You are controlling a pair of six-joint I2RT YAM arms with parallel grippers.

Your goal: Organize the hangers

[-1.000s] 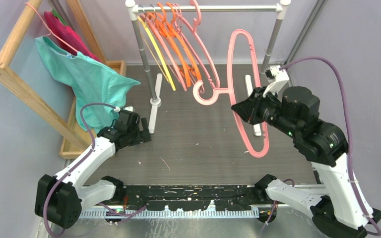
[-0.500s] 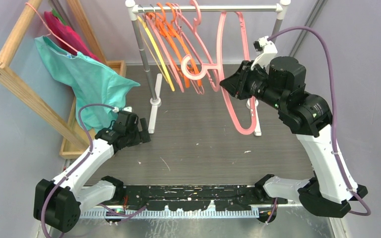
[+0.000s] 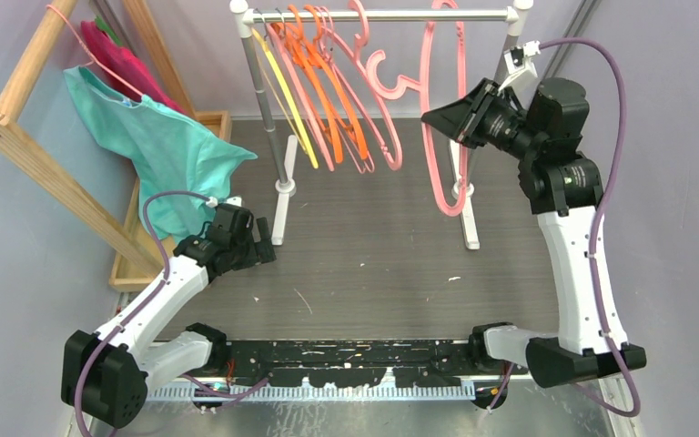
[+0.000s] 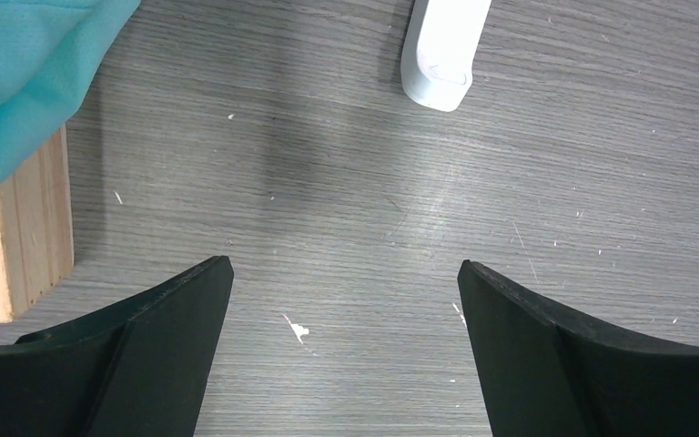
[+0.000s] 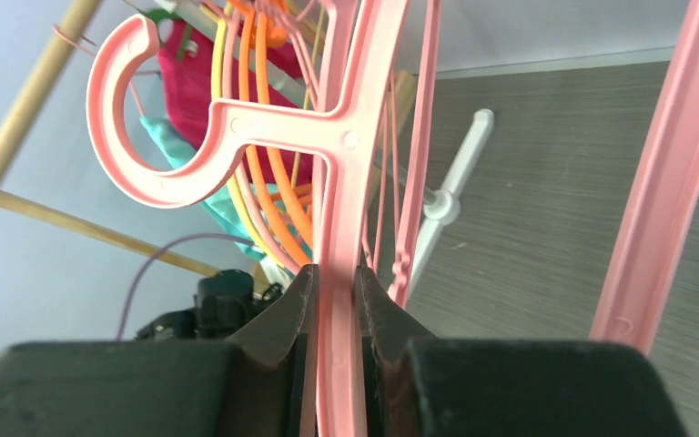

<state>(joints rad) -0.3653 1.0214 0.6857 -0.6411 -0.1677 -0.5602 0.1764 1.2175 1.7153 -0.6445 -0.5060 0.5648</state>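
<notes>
One pink hanger, clamped in the right fingers, holds its hook seemingly just below the rail; left fingers, apart, sit farther off.

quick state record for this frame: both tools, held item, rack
right tool: shut on pink hanger, raised beside the rail
held hanger hook: not on the rail
left tool: open, empty, low over the table
on rail: yellow hanger, orange hangers, other pink hangers
far left: teal garment on wooden frame
</notes>
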